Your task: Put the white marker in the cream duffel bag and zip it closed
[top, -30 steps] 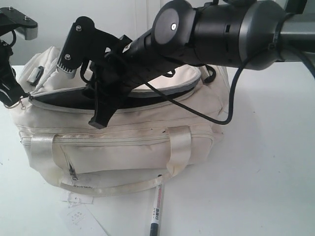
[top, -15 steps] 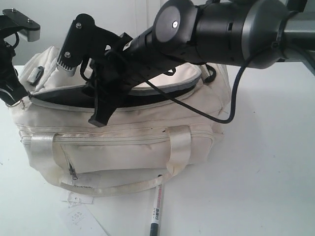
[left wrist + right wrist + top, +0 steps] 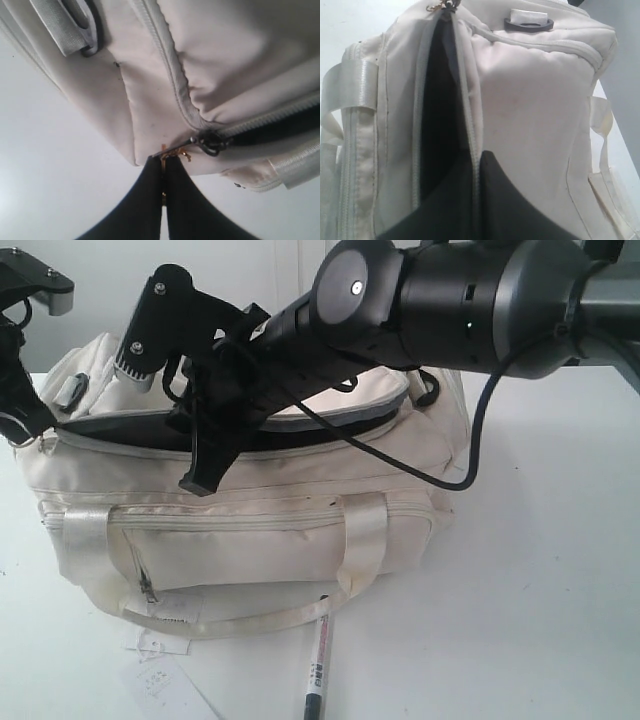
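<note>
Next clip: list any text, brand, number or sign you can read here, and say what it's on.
On the marker: red and dark print along the barrel, too blurred to read.
On the paper tag: faint marks, too small to read.
On the bag: a small dark print low on the front, unreadable.
No text can be read in any view.

The left end effector [image 3: 164, 165] pinches a gold zipper pull [image 3: 176, 153] at one end of the cream duffel bag [image 3: 150, 100].
</note>
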Controlling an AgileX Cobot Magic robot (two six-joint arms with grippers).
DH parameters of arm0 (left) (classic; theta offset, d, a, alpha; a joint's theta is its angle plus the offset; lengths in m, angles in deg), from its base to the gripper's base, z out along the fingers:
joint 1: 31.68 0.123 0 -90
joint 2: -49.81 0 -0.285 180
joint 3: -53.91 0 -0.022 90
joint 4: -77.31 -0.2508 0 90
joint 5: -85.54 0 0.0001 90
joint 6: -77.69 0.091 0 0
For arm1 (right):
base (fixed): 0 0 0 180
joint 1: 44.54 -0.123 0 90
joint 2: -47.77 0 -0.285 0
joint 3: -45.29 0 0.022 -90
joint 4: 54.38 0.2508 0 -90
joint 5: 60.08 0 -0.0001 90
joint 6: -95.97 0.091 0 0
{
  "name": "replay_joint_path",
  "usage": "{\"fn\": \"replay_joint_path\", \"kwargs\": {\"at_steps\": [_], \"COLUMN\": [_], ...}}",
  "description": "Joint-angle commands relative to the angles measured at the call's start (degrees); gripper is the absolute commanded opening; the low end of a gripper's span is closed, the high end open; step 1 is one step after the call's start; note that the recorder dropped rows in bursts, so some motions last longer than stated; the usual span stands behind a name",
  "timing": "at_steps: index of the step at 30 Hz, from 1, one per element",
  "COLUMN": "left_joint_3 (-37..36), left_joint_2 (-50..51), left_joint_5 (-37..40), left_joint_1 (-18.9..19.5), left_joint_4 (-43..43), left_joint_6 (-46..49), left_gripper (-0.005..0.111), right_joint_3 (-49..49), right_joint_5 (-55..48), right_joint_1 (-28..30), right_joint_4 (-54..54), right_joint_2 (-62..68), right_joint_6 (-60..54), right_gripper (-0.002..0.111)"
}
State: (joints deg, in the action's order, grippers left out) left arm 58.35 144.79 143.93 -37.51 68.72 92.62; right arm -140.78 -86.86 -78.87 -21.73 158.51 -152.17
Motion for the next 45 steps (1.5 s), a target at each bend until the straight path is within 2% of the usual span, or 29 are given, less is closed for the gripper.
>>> {"fn": "replay_joint_path", "kwargs": {"at_steps": [1, 8, 25, 41, 44, 45], "left_joint_3": [-0.5, -0.5, -3.8, -3.8, -3.8, -3.8], "left_joint_2": [0.2, 0.2, 1.4, 1.1, 1.1, 1.1], "left_joint_5": [-0.1, -1.1, -10.0, -11.9, -11.4, -11.2], "left_joint_1": [2.9, 5.8, 5.8, 5.8, 5.8, 5.8], "left_joint_4": [-5.7, -0.2, -0.7, -0.7, -0.7, -0.7], "left_joint_6": [-1.2, -1.2, -4.7, -4.8, -4.7, -4.7], "left_gripper": [0.000, 0.000, 0.000, 0.000, 0.007, 0.014], "right_joint_3": [-0.3, -0.3, -0.3, -0.3, -0.3, -0.3], "right_joint_5": [0.0, 0.0, 0.2, 0.2, 0.2, 0.2], "right_joint_1": [1.4, 1.4, 1.4, 1.4, 1.4, 1.4], "right_joint_4": [-1.6, -1.6, -1.5, -1.4, -1.4, -1.4], "right_joint_2": [-1.7, -1.8, -1.8, -1.8, -1.8, -1.8], "right_joint_6": [0.4, 0.3, 0.4, 0.5, 0.5, 0.5], "right_gripper": [0.000, 0.000, 0.000, 0.000, 0.000, 0.000]}}
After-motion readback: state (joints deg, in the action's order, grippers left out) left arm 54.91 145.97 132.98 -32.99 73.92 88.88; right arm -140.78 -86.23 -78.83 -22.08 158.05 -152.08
